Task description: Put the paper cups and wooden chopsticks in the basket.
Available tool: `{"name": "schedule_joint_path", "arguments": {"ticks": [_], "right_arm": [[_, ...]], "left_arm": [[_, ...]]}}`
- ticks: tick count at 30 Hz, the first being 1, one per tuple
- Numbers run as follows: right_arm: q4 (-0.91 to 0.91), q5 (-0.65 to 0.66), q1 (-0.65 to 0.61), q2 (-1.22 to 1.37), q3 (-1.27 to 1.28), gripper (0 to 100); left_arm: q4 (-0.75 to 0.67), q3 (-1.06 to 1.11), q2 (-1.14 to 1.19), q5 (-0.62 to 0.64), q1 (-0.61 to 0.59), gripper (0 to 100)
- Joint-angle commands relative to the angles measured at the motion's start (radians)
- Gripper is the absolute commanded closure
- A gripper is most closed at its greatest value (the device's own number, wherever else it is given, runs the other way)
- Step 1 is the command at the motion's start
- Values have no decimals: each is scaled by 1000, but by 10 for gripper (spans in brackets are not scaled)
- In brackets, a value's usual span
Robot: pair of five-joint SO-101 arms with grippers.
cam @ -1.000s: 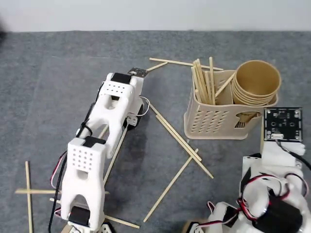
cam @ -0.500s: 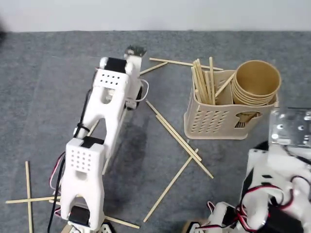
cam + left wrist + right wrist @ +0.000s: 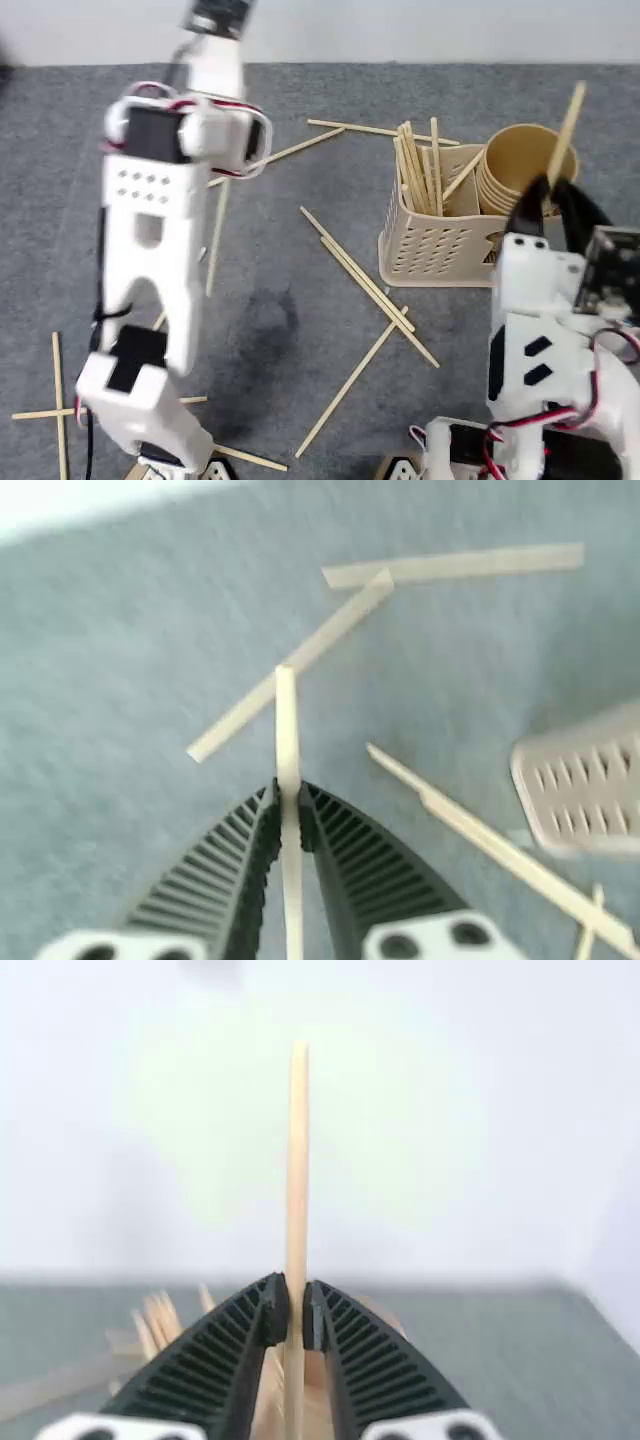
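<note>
Your right gripper [image 3: 548, 205], clenched on a pale wooden chopstick [image 3: 567, 122], stands it upright just in front of the beige perforated plastic basket [image 3: 440, 252] (stacked brown paper cups [image 3: 528, 160] sit inside). Released here, it could strike a cup rim and topple out. Your left gripper [image 3: 288, 802], held high and well away from the basket, grasps a second wooden chopstick [image 3: 286, 720], which may swivel.

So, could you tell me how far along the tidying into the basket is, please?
Done: the stack of tan paper cups and several wooden chopsticks stand in the beige perforated basket. In hand: left gripper clamps one chopstick, right gripper another chopstick. Remaining: loose chopsticks on the grey mat.
</note>
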Motion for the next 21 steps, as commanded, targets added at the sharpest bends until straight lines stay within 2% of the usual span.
{"name": "schedule_joint_path", "arguments": {"ticks": [1,13,21], "right_arm": [[-196,-31,-70,50,2,991],[-871,-63,-110,246,265,990],[-1135,-60,-105,251,611,989]], "left_arm": [[-55,-45,-118,-11,-66,988],[-25,-38,-135,-12,-114,988],[-31,-38,-133,-11,-110,988]]}}
